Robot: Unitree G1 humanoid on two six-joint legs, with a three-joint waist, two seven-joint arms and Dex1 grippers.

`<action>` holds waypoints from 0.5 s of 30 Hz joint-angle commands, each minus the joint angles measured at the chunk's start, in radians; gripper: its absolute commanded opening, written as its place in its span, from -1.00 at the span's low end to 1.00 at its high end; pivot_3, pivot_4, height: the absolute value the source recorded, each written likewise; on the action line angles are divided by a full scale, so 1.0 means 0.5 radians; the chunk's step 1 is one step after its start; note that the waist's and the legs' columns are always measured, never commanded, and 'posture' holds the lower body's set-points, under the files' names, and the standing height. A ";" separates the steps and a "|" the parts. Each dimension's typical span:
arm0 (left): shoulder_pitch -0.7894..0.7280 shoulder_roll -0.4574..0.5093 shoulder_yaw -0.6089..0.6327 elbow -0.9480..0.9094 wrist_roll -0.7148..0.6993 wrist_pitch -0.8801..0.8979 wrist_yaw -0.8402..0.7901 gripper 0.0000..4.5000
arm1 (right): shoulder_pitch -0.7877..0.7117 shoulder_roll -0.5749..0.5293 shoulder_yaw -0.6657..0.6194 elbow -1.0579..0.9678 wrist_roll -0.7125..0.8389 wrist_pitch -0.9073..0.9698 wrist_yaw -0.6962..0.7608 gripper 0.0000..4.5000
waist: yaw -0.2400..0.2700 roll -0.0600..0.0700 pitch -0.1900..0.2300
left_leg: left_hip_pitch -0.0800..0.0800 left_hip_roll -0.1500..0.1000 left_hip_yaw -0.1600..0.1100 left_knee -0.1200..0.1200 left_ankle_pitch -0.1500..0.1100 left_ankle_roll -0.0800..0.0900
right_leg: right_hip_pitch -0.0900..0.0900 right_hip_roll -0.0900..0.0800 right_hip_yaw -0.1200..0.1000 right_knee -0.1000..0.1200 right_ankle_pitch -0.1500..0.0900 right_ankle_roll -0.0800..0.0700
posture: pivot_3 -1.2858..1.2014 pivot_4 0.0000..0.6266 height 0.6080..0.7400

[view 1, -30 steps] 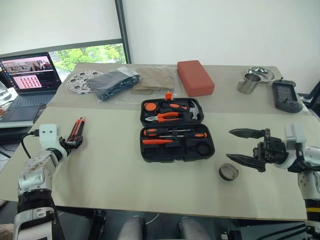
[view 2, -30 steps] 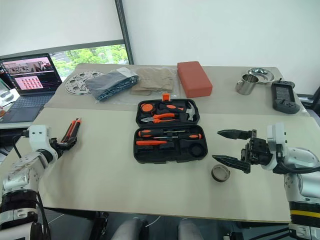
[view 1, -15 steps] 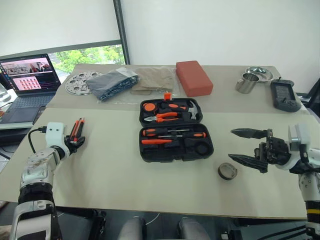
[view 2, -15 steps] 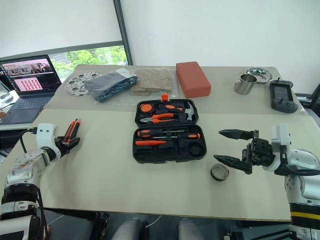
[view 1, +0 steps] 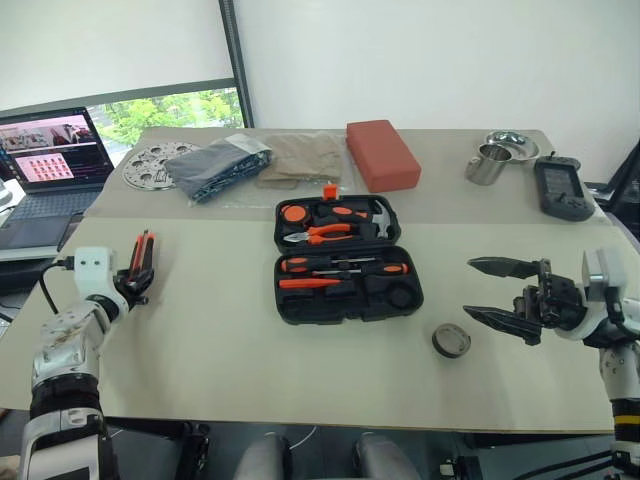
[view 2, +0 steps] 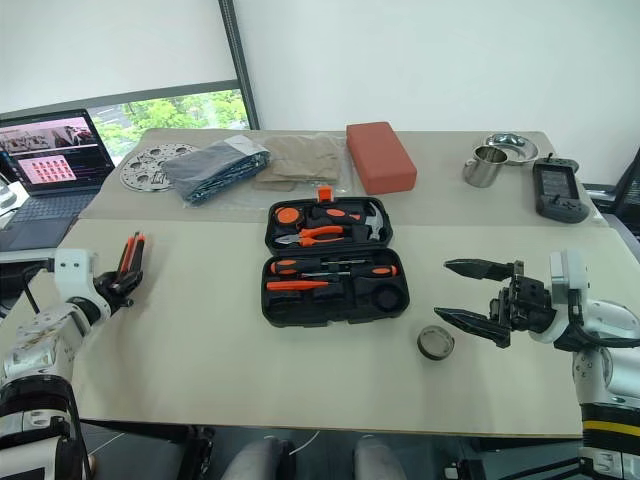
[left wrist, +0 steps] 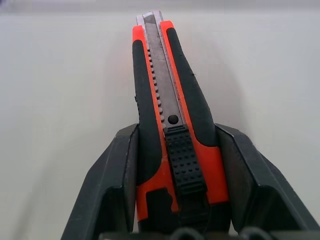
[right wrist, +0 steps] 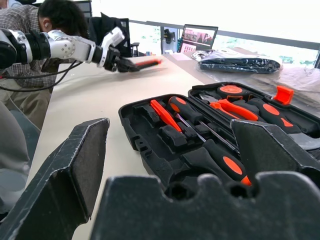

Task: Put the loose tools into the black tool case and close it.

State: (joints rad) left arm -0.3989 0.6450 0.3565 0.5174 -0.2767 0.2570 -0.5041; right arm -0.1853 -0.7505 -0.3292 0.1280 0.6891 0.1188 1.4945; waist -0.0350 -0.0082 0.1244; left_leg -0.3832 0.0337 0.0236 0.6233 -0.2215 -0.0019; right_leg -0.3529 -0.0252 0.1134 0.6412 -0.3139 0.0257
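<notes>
Your left gripper (left wrist: pixel 175 200) clamped the utility knife (left wrist: pixel 167 120), not yet raising it off the table (view 1: pixel 220 340) | right gripper (view 1: pixel 500 296) stayed wide, grey roll (view 1: pixel 451 341) beside it.

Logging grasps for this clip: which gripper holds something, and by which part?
The left gripper clamps the utility knife by its rear end, at the slider. The right gripper holds nothing, jaws open.

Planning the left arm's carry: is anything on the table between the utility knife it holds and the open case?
Nothing visible: bare table lies between the utility knife in the left gripper and the black tool case.
</notes>
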 commanded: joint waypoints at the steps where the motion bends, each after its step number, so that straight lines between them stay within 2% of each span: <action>1: -0.123 0.053 -0.088 -0.226 -0.016 -0.177 -0.217 -0.21 | -0.040 -0.027 -0.060 -0.021 0.027 -0.027 0.012 1.00 | 0.014 0.000 0.000 | 0.000 0.000 0.000 0.000 0.000 0.000 | 0.000 -0.001 0.000 0.000 0.000 0.000 | 0.03 -0.52 1.00; 8: -0.242 0.022 -0.455 -0.612 -0.064 -0.181 -0.754 -0.21 | -0.007 -0.026 -0.087 -0.023 0.024 -0.041 0.004 1.00 | 0.040 0.001 -0.001 | -0.001 -0.001 0.003 -0.002 0.000 0.000 | 0.000 0.001 0.000 -0.003 0.000 0.000 | 0.03 -0.52 1.00; 15: -0.387 -0.023 -1.005 -0.887 0.042 -0.146 -1.267 -0.21 | 0.057 -0.029 -0.116 -0.036 -0.004 -0.086 -0.007 1.00 | 0.034 0.003 -0.001 | -0.002 -0.004 0.011 0.000 0.000 0.000 | 0.001 0.006 0.003 -0.005 0.000 0.000 | 0.03 -0.52 1.00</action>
State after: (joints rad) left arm -0.5670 0.6279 -0.1154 0.1258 -0.2673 0.1805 -1.0904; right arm -0.1611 -0.7508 -0.3535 0.1284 0.6841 0.0968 1.4931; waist -0.0180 -0.0067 0.1239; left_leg -0.3842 0.0320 0.0293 0.6232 -0.2215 -0.0018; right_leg -0.3526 -0.0213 0.1162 0.6386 -0.3139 0.0257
